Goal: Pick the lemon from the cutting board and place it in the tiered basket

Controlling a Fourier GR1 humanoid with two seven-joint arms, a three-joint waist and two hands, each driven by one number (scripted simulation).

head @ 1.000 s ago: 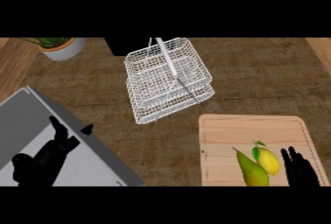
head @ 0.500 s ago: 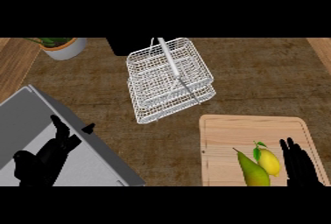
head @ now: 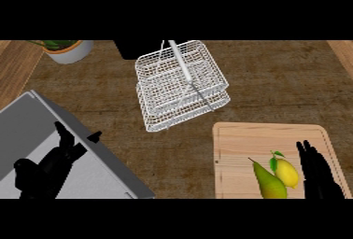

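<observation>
A yellow lemon (head: 286, 172) with a small green leaf lies near the front of the wooden cutting board (head: 255, 137), touching a green pear (head: 269, 183) on its left. My right hand (head: 316, 170) stands just right of the lemon, fingers straight and pointing away from me, open, with a narrow gap to the fruit. The white wire tiered basket (head: 180, 84) sits at the counter's middle back, empty. My left hand (head: 52, 163) rests open at the lower left over a grey surface.
A grey sink or appliance (head: 41, 119) fills the lower left corner. A potted plant in a white pot (head: 66, 49) stands at the back left. A dark object (head: 132, 49) sits behind the basket.
My right hand has moved forward along the lemon's right side, its fingers reaching further up the board. The left hand, the lemon and the pear have stayed put.
</observation>
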